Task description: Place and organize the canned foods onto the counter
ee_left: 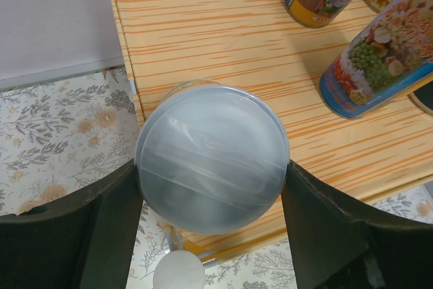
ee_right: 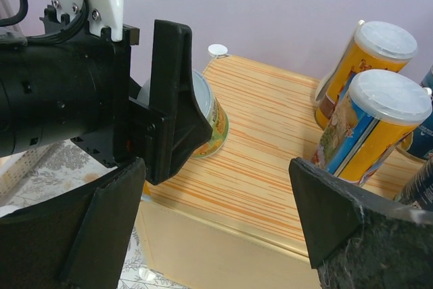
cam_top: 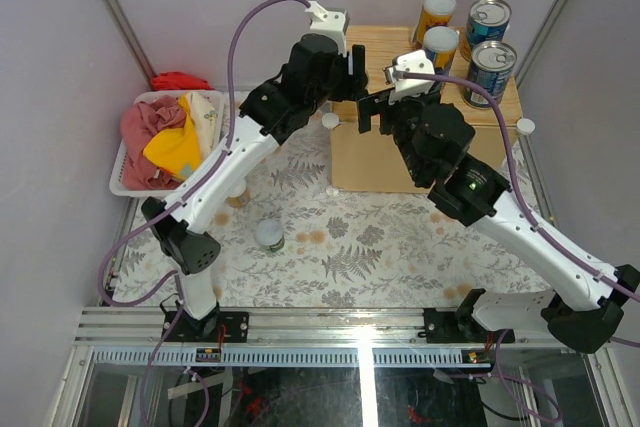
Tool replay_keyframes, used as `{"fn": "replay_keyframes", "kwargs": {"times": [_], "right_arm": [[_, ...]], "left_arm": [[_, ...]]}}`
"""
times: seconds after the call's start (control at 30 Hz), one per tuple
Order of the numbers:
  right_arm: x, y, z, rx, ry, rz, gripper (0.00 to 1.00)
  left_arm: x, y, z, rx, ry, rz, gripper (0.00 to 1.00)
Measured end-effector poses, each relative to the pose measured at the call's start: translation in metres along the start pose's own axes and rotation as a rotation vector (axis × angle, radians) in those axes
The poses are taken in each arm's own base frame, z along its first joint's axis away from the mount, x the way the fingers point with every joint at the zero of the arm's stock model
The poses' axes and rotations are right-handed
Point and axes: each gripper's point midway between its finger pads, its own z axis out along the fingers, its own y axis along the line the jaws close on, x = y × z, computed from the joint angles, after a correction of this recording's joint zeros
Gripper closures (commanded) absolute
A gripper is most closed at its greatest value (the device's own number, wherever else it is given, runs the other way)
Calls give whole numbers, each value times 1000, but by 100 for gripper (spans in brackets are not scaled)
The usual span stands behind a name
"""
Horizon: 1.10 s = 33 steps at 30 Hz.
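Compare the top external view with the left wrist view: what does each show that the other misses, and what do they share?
Only the top view: the white basket of cloths and a short can standing on the patterned tablecloth. Only the left wrist: the pale-lidded can clamped in the left gripper. Both: the wood-grain counter and the two orange-yellow jars.

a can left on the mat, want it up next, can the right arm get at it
Probably yes: the right tool is open and empty, and the can on the mat has bare mat toward that arm.
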Motion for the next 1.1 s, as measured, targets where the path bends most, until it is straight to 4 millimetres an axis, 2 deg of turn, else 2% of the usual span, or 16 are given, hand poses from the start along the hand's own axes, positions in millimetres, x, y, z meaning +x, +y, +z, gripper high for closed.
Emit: {"fn": "replay_keyframes", "kwargs": {"times": [0.17,0.33,0.67,0.87,1.1], "right_arm": [[12,-7,7,25,20,-10,5],[18,-17,11,54,31,-10,5],[29,-24,15,66,50,-5,5],[33,-27,19,73,58,-4,5],[42,-29,27,70,76,-7,5]], "left_arm": [[5,0,14,-15,6,13,100],[5,-3,27,-13,-5,18,93],[2,-8,44,-7,-29,17,46],[-2,-9,50,-10,-48,15,30],[-5,-11,61,-17,-74,10,18]]}}
